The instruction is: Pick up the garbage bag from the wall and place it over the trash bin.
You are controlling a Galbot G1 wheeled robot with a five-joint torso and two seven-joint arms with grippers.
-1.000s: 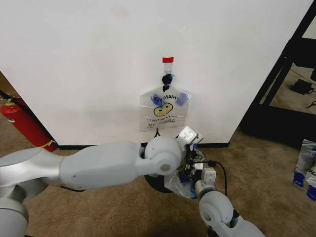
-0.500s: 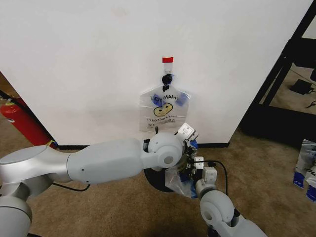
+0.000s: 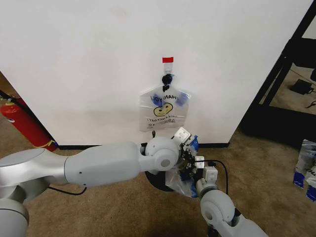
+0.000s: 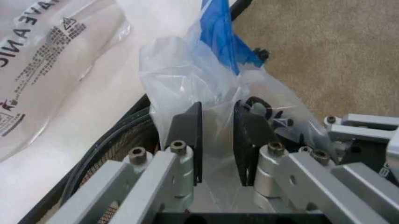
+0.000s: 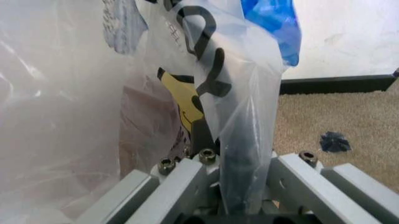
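The wall (image 3: 89,69) fills the upper field of my head view, white with a black baseboard at floor level; a second clear bag (image 3: 164,109) with mirrored lettering hangs on it from a black hook (image 3: 167,79) under a red tape strip (image 3: 168,59). My left arm reaches across the lower field from my left side, forearm roughly level, wrist bent down toward the floor just in front of the wall; it hides most of the trash bin (image 3: 154,181), of which only a dark curved edge shows beneath the wrist on the brown carpet. My right arm rises from the lower edge, cut off below the elbow, its wrist pointing up into the same spot. The garbage bag (image 3: 178,181) hangs bunched between the two wrists, low, over the bin area, a blue tape patch at its upper edge. My left gripper (image 4: 217,140) has its dark pads set narrowly apart with a fold of the clear film loose between them. My right gripper (image 5: 234,186) is closed on another gathered fold of the same bag; its pads are largely covered by plastic. A red fire extinguisher (image 3: 24,123) leans at far left, partly cut off.
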